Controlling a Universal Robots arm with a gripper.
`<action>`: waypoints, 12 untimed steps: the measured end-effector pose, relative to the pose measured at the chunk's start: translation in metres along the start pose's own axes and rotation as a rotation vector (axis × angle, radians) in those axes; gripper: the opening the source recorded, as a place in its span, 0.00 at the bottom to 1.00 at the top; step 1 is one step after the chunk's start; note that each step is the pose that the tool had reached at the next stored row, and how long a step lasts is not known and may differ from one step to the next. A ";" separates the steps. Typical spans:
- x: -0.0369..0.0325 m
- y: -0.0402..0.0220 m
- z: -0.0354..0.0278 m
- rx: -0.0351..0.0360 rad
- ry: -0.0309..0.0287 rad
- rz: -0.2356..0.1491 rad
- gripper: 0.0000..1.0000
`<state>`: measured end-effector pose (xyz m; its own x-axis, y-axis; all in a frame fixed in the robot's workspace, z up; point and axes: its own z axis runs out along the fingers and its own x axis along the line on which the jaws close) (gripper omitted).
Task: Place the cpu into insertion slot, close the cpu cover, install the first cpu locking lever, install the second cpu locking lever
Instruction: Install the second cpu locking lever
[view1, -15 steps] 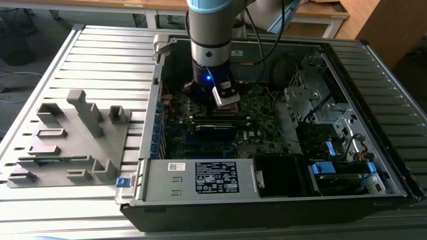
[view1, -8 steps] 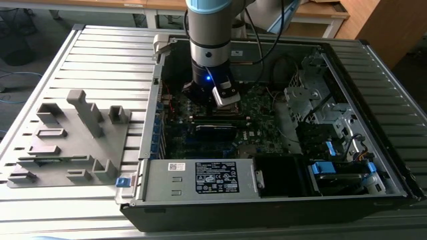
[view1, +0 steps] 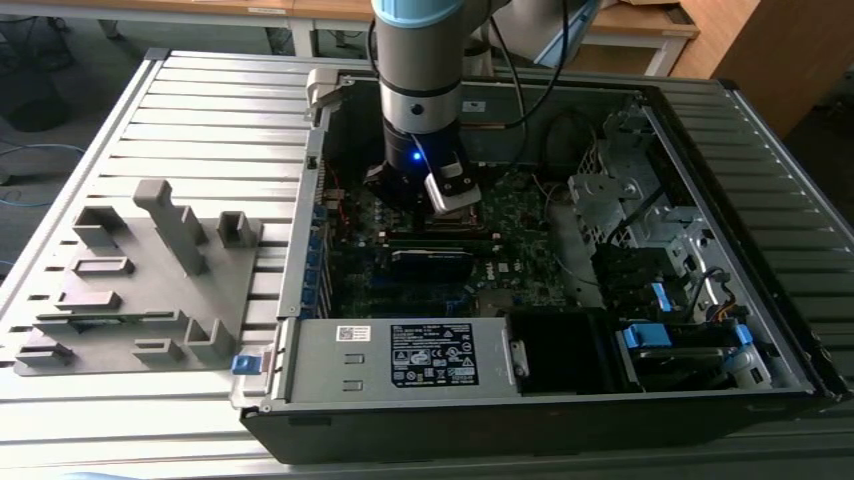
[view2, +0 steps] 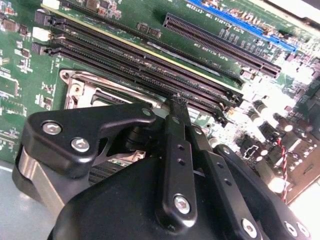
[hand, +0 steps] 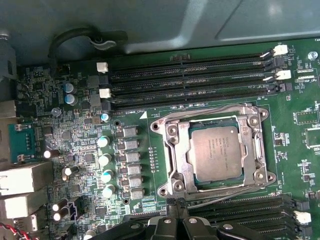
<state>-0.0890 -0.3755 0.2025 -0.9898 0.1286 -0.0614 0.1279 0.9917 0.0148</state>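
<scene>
First wrist view: the cpu (hand: 215, 151) lies flat in the insertion slot (hand: 181, 150), its grey top showing through the square opening of the cpu cover (hand: 260, 145), which lies closed over the socket as a silvery frame. A thin wire locking lever (hand: 220, 111) runs along the frame edge nearest the long black memory slots (hand: 190, 82); whether it is latched cannot be told. A row of small capacitors (hand: 105, 167) stands beside the socket. The black fingers of the hand (hand: 175, 227) reach in just beside the socket edge, opposite those slots.

Second wrist view: the hand (view2: 175, 107) is seen from behind. Its fingertips meet at a narrow point over the metal rim of the socket (view2: 80, 85), next to the memory slots (view2: 150, 65), and nothing can be seen gripped between them.

Exterior view: the arm (view1: 420, 80) descends into the open computer case (view1: 400, 355), with the hand (view1: 447, 195) low over the motherboard. A grey fixture block (view1: 140, 280) rests on the slatted desk (view1: 214, 100), toward the exterior view's left.
</scene>
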 end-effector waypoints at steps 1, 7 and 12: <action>0.0000 0.0000 0.0000 0.0000 0.0000 -0.001 0.11; 0.0018 -0.0003 0.0004 0.0000 0.0001 -0.001 0.11; 0.0025 -0.0004 0.0018 -0.0124 0.0016 0.000 0.11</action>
<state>-0.0914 -0.3755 0.2005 -0.9899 0.1288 -0.0597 0.1273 0.9915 0.0272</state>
